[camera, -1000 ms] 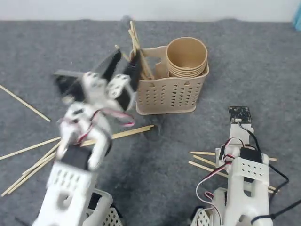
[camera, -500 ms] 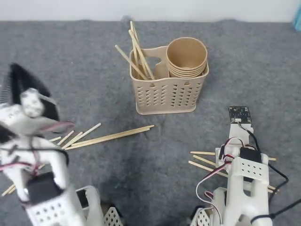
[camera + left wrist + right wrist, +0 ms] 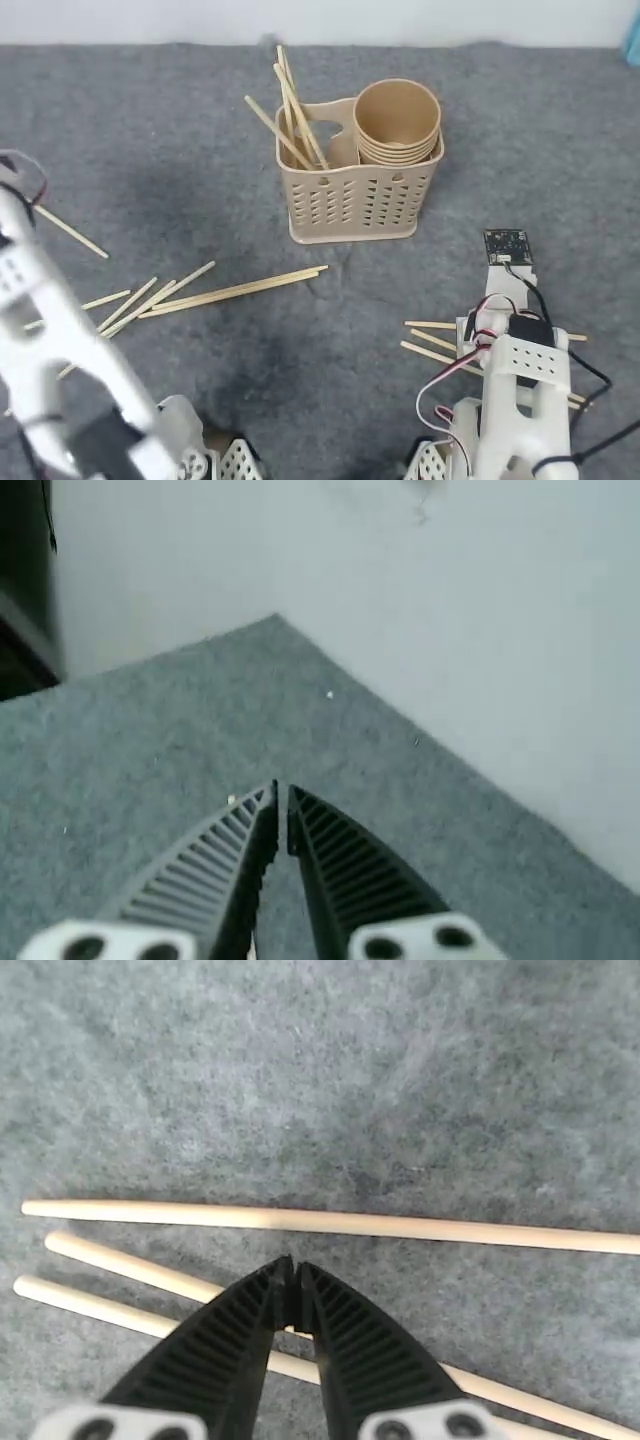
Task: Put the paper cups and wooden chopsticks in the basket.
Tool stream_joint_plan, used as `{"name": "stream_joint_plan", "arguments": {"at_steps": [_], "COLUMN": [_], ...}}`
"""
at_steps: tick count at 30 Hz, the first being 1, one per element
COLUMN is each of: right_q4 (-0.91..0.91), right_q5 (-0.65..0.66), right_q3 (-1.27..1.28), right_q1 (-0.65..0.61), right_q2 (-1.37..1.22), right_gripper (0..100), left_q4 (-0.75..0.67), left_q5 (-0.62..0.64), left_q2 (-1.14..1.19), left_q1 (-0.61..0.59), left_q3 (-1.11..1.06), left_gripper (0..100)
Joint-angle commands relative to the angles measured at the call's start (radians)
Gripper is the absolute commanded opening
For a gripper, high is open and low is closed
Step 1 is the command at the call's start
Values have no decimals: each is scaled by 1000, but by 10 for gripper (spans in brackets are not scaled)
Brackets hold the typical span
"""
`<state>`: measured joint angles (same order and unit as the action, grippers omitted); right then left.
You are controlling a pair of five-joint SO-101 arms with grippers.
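The tan basket (image 3: 352,200) stands at the back middle of the grey carpet. In it are a stack of paper cups (image 3: 397,120) and several wooden chopsticks (image 3: 290,105) standing upright. Loose chopsticks (image 3: 215,292) lie in front of it to the left, and a single one (image 3: 70,232) lies farther left. My left arm (image 3: 45,330) rises at the left edge, and its gripper (image 3: 281,798) is shut and empty, facing carpet and a white wall. My right gripper (image 3: 292,1270) is shut just above three chopsticks (image 3: 300,1220) beside the right arm (image 3: 515,385).
A white wall (image 3: 450,610) borders the carpet behind the basket. Carpet with loose chopsticks on it lies between the basket and both arm bases. A small circuit board (image 3: 508,243) on the right arm sits in front of the basket's right side.
My left arm has swung from beside the basket to the far left edge of the high view. Chopsticks stand in the basket where it was. The right arm has not moved.
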<state>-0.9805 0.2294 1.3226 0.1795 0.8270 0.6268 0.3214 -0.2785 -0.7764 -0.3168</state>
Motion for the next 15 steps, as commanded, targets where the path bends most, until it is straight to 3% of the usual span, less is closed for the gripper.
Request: {"name": "stream_joint_plan", "arguments": {"at_steps": [1,10,15], "right_q4": [5,7,7], "right_q5": [14,14,15], "right_q3": [-9,-9,-9], "right_q1": [-8,-8,-10], "right_q2": [21,21,21], "right_gripper": [8,8,8], "left_q4": [114,347,407], "left_q5": [11,11,9], "left_q2": [153,529,736], "left_q1": [-12,-12,-28], "left_q3": [203,555,740], "left_gripper": [14,15,16]}}
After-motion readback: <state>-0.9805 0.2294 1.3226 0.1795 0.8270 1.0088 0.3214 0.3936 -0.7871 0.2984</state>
